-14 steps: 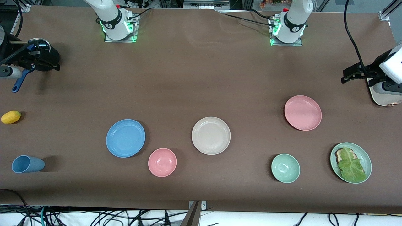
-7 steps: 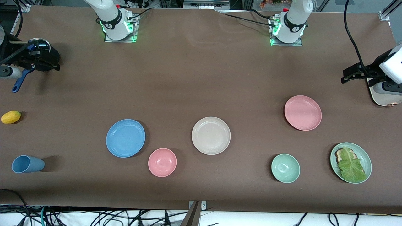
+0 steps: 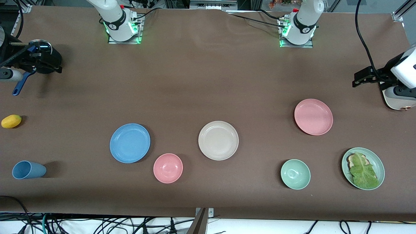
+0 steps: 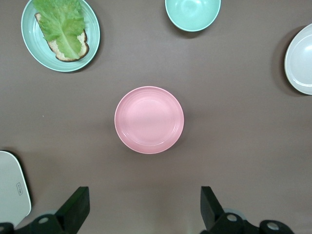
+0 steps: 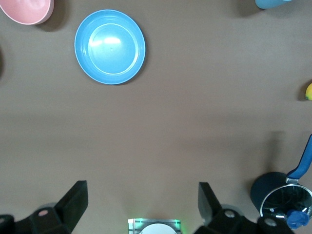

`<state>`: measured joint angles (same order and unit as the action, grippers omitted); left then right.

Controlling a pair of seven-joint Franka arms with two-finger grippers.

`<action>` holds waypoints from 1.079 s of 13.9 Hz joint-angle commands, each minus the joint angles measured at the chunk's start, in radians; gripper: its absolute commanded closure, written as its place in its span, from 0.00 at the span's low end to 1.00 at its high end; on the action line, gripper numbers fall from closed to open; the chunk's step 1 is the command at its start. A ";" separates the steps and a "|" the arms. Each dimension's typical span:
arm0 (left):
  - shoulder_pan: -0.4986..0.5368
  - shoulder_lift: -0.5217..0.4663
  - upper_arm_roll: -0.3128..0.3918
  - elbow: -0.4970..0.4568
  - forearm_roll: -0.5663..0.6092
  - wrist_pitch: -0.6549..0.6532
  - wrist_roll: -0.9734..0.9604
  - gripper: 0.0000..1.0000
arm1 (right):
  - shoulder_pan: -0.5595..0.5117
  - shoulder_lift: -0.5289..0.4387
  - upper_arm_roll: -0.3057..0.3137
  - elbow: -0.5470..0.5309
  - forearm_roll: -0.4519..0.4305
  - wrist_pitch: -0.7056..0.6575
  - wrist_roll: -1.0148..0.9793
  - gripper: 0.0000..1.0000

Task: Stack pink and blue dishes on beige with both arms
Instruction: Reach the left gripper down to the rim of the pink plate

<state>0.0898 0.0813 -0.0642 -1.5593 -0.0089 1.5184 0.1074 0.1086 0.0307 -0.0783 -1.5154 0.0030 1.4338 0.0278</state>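
Note:
The beige plate (image 3: 218, 140) lies mid-table. Toward the right arm's end lies the blue plate (image 3: 130, 143), toward the left arm's end the pink plate (image 3: 313, 117); all three lie apart and bare. My left gripper (image 4: 142, 195) hangs high and open, nothing between its fingers, over bare table between the pink plate (image 4: 149, 119) and its base. My right gripper (image 5: 141, 187) is also high, open and empty, near its own base, with the blue plate (image 5: 109, 46) well off. Each arm's hand shows at an edge of the front view: left hand (image 3: 401, 70), right hand (image 3: 8, 74).
A pink bowl (image 3: 168, 168) sits beside the blue plate, nearer the camera. A green bowl (image 3: 295, 174) and a green plate with lettuce on bread (image 3: 363, 168) lie nearer than the pink plate. Blue cup (image 3: 28, 169), lemon (image 3: 11, 121), lidded pot (image 3: 44, 58), cream toaster (image 3: 398, 100).
The left arm's hand has shifted very slightly at the edge of the front view. The plates and the right arm have not moved.

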 commanded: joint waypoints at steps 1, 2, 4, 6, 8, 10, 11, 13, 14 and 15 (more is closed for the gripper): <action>0.004 0.043 0.003 0.033 -0.008 -0.007 0.025 0.00 | 0.003 0.005 0.002 0.023 -0.005 -0.010 0.011 0.00; 0.005 0.057 0.004 0.034 -0.013 -0.004 0.023 0.00 | 0.003 0.005 0.002 0.023 -0.005 -0.010 0.011 0.00; 0.004 0.084 0.004 0.057 -0.010 0.009 0.023 0.00 | 0.003 0.005 0.002 0.023 -0.005 -0.012 0.011 0.00; 0.004 0.119 0.004 0.065 -0.016 0.011 0.018 0.00 | 0.003 0.005 0.002 0.023 -0.005 -0.012 0.011 0.00; 0.005 0.167 0.004 0.070 -0.016 0.035 0.012 0.00 | 0.003 0.005 0.002 0.023 -0.005 -0.010 0.011 0.00; 0.005 0.218 0.006 0.070 -0.014 0.078 0.012 0.00 | 0.003 0.005 0.002 0.023 -0.005 -0.010 0.011 0.00; 0.005 0.239 0.006 0.071 -0.013 0.095 0.012 0.00 | 0.003 0.005 0.002 0.023 -0.005 -0.010 0.011 0.00; -0.002 0.276 0.004 0.071 -0.010 0.098 0.012 0.00 | 0.003 0.005 0.000 0.023 -0.005 -0.009 0.011 0.00; -0.008 0.287 0.004 0.071 -0.010 0.105 0.012 0.00 | 0.003 0.005 0.000 0.023 -0.005 -0.009 0.011 0.00; -0.011 0.293 0.003 0.071 -0.010 0.112 0.012 0.00 | 0.003 0.005 0.000 0.023 -0.005 -0.010 0.011 0.00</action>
<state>0.0896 0.3465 -0.0634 -1.5319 -0.0089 1.6362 0.1073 0.1088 0.0307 -0.0783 -1.5151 0.0030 1.4338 0.0278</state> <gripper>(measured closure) 0.000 0.000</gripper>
